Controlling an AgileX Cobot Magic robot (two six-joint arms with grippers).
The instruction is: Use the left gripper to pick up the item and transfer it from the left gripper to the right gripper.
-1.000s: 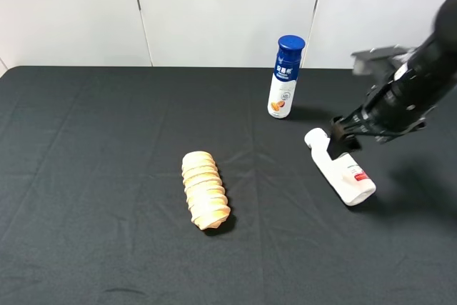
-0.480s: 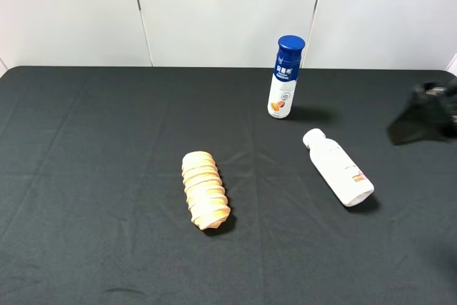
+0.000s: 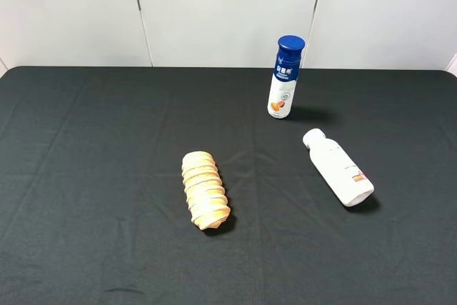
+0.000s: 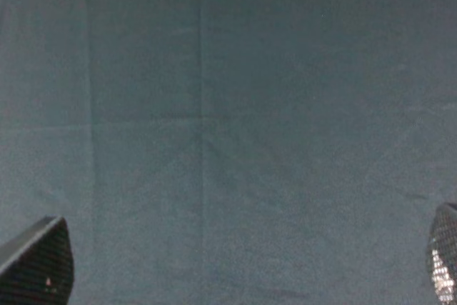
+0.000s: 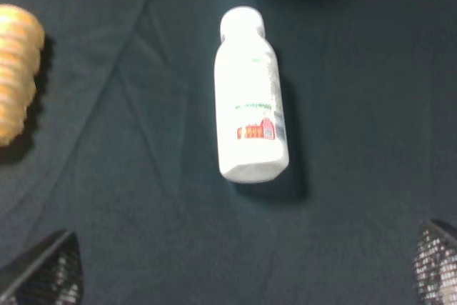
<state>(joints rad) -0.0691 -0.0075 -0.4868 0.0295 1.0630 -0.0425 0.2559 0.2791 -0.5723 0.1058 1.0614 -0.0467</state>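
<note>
A white bottle (image 3: 338, 166) with a red-marked label lies on its side on the black cloth, right of centre. It also shows in the right wrist view (image 5: 248, 96), ahead of my right gripper (image 5: 239, 266), which is open, empty and well apart from it. A ridged tan bread loaf (image 3: 205, 190) lies at the middle and shows at the edge of the right wrist view (image 5: 16, 69). My left gripper (image 4: 239, 258) is open and empty over bare cloth. Neither arm shows in the exterior high view.
A blue-capped white bottle (image 3: 285, 77) stands upright at the back, behind the lying bottle. The black cloth (image 3: 100, 176) covers the whole table. A white panelled wall (image 3: 228, 12) runs along the far edge.
My right arm was at the white bottle's neck a second ago and has pulled away to the right, out of the exterior high view. The bottle stays lying on the cloth.
</note>
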